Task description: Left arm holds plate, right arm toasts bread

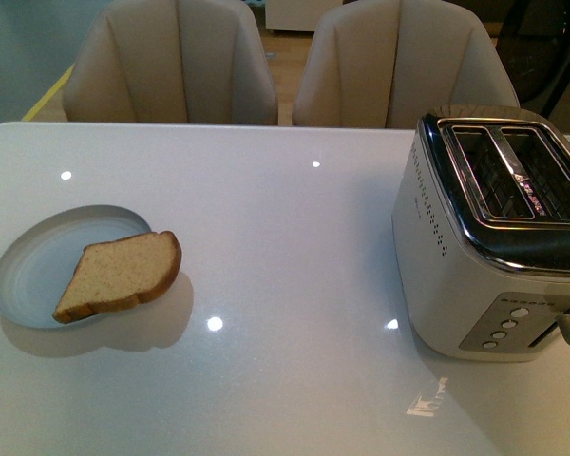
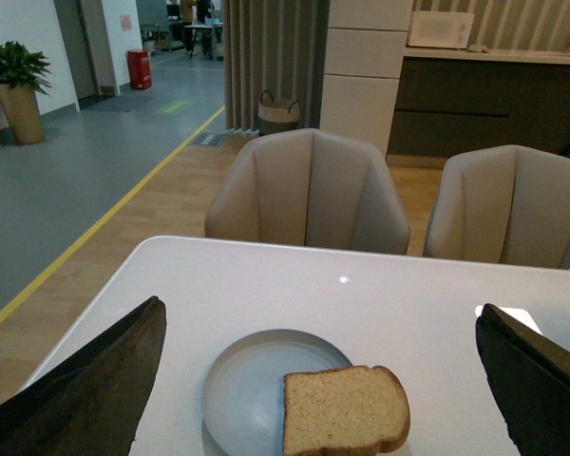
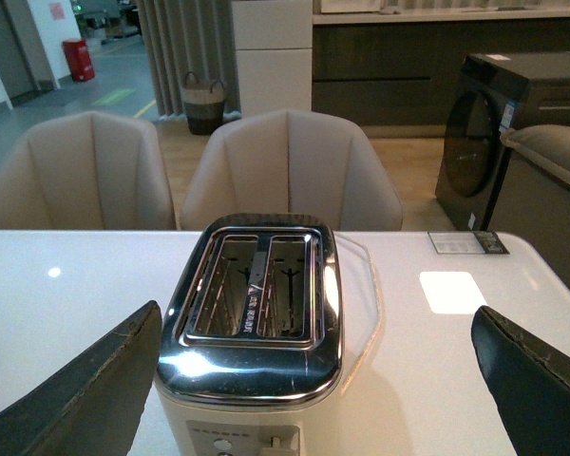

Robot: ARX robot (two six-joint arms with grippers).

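Spread dark fingers [image 2: 85, 389] frame both wrist views; on the white table [image 1: 266, 218] are one plate, one slice and one toaster.
Left gripper [image 2: 318, 306] hangs with its jaws wide apart, holding nothing, high up and well short of the plate [image 1: 38, 266]. The single slice of bread [image 1: 123, 274] lies on that plate, its rounded top overhanging the rim toward the toaster [image 1: 456, 266]. Right gripper [image 3: 317, 309] is equally wide apart short of the toaster, whose two slots [image 3: 256, 285] show only wire guides. Plate and toaster stand well apart with bare tabletop between them. Two beige chairs [image 1: 171, 66] stand behind the table's far edge.
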